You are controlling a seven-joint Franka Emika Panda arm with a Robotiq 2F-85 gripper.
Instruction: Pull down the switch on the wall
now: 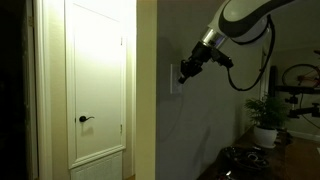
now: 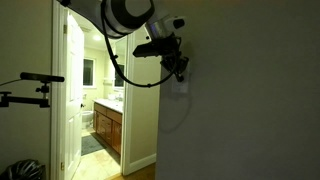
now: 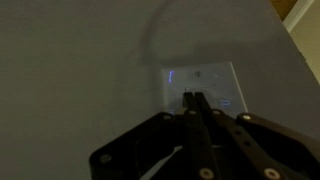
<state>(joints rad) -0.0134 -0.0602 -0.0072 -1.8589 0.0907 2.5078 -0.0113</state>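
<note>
Aiming our pincer at the switch.
We hold it clenched into one narrow tip, likely to drag the switch just ahead down the wall.

The wall looks smooth and matt, painted a pale beige-grey. The switch is a smooth white plate, plastic by its look, with a faint sheen. The gripper is matt black; whether metal or plastic cannot be told. The door is white-painted and slightly glossy. The arm has a smooth, glossy white shell. The cabinet looks like brown wood.
</note>
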